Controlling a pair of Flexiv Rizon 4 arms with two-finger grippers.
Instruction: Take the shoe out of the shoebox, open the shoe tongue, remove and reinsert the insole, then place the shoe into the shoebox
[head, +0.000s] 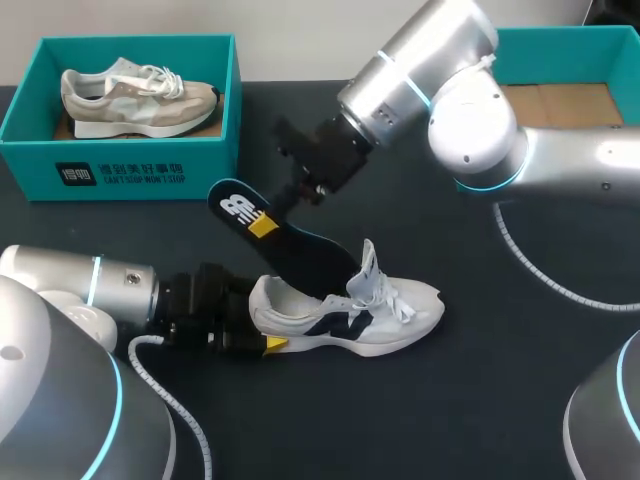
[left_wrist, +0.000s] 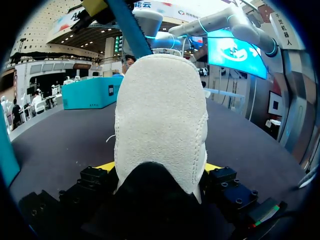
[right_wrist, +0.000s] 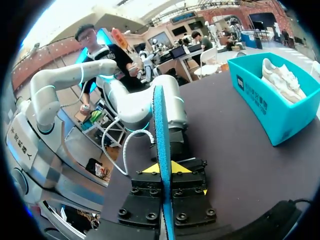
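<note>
left gripper (left_wrist: 160, 167) clamping shoe (head: 360, 315) heel, right gripper (right_wrist: 164, 168) pinching insole (head: 300, 245) (tip buried in shoe), open table (head: 480, 400) toward 5 o'clock, shoebox (head: 130, 165) at 10

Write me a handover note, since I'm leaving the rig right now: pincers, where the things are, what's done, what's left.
Left pincer: shut on the heel of the white shoe, which lies on the table.
Right pincer: shut on the insole; its toe end is inside the shoe, its heel end tilted up and out.
Done: shoe out, tongue up. The far-right shoebox looks free.
Left: I cannot tell if the insole is coming out or going in; finish that, then box the shoe.
</note>
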